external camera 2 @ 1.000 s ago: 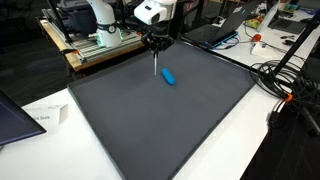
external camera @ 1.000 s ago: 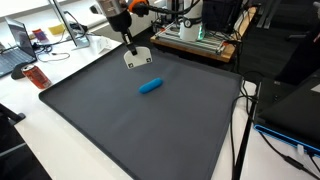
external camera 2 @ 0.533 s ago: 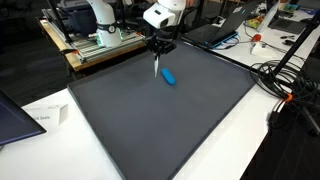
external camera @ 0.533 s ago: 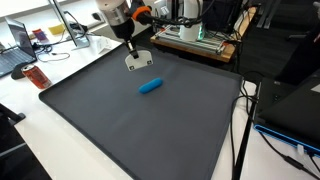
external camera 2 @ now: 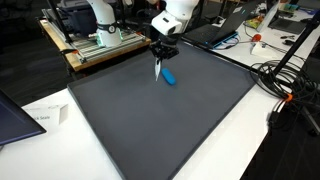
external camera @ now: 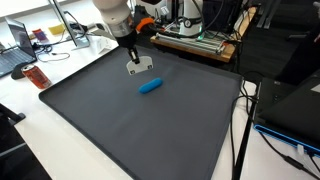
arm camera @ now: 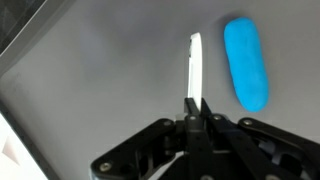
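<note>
My gripper [external camera: 132, 56] [external camera 2: 157, 58] [arm camera: 197, 103] is shut on a thin white flat piece [external camera: 141, 65] [external camera 2: 157, 71] [arm camera: 194, 70], which hangs below the fingers several centimetres above the dark mat [external camera: 130, 125] [external camera 2: 150, 120]. In the wrist view the piece shows edge-on as a narrow white strip. A blue oblong object [external camera: 151, 86] [external camera 2: 169, 76] [arm camera: 246, 62] lies on the mat close beside the white piece, apart from it.
An orange can [external camera: 35, 75] and a laptop [external camera: 18, 45] sit off the mat's edge. A wooden bench with equipment [external camera: 195, 42] stands behind. Cables [external camera 2: 285, 85] and a paper sheet [external camera 2: 45, 118] lie beside the mat.
The gripper has lowered the white piece and shifted it slightly toward the blue object, and the piece has turned somewhat. The blue object has stayed put.
</note>
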Controlling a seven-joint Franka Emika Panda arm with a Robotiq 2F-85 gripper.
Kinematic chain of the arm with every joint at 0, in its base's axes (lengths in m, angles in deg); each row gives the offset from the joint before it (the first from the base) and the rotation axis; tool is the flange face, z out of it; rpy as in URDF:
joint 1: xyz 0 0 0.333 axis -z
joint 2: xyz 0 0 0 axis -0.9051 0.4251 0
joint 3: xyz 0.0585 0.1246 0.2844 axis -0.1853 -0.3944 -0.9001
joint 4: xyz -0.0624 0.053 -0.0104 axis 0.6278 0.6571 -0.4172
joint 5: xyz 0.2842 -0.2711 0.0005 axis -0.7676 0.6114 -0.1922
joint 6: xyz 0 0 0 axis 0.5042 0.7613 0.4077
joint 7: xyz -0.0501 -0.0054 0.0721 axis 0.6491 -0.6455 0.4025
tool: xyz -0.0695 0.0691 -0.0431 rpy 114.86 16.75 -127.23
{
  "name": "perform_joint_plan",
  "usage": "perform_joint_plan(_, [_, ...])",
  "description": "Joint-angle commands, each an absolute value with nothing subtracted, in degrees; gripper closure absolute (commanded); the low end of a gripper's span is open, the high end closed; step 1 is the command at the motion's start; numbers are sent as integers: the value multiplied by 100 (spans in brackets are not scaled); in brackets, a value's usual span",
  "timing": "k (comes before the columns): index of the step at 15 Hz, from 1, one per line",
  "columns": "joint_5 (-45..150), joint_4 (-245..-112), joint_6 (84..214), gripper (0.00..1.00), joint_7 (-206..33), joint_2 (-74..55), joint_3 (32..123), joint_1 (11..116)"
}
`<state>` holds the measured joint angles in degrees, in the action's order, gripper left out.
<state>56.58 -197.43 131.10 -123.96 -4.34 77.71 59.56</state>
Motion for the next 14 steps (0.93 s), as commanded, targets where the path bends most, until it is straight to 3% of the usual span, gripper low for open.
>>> perform_joint_plan(1, [5967, -19494, 12867, 99, -12719, -222, 7825, 5802])
perform_joint_plan(14, [6331, -19714, 13081, 99, -13052, -134, 7819, 5646])
